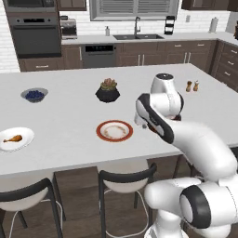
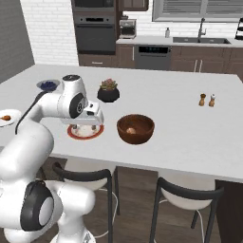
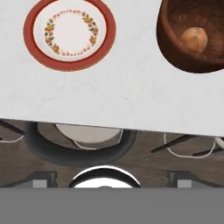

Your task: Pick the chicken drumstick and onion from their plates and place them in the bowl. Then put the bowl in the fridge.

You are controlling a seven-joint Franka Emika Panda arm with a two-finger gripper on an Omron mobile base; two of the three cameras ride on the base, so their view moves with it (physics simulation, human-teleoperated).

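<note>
The onion (image 3: 194,39), a smooth round tan bulb, lies inside the wooden bowl (image 3: 175,30), whose deep reddish-brown wall shows a grained, ribbed inner surface; in the hand view both sit up and to the right of the gripper (image 3: 107,183), whose two dark finger tips stand far apart with nothing between them. Up and to the left of the gripper in that view lies the red-rimmed plate (image 3: 70,34), a flat round dish with a broad red-orange border and a ring of small painted flowers on its white centre, bare of food. In the right base view the gripper (image 2: 85,127) hangs just above this plate (image 2: 97,135), with the bowl (image 2: 135,128) near it on the other side, the onion (image 2: 131,129) a pale spot in its hollow. The chicken drumstick (image 1: 12,138), golden-brown and tapering to a thin end, rests on the plain white plate (image 1: 25,135) well apart from the gripper, at the far left of the pale, smooth island counter (image 1: 69,111). Beyond the red-rimmed plate (image 1: 114,130) stands a spiky succulent (image 1: 108,84) in a faceted black pot (image 1: 107,95), and farther left a small grey dish of blueberries (image 1: 34,95). Two small shakers (image 2: 207,100) stand well beyond the bowl. Dark-framed stools (image 3: 78,146) with pale seats tuck under the counter's near edge.
</note>
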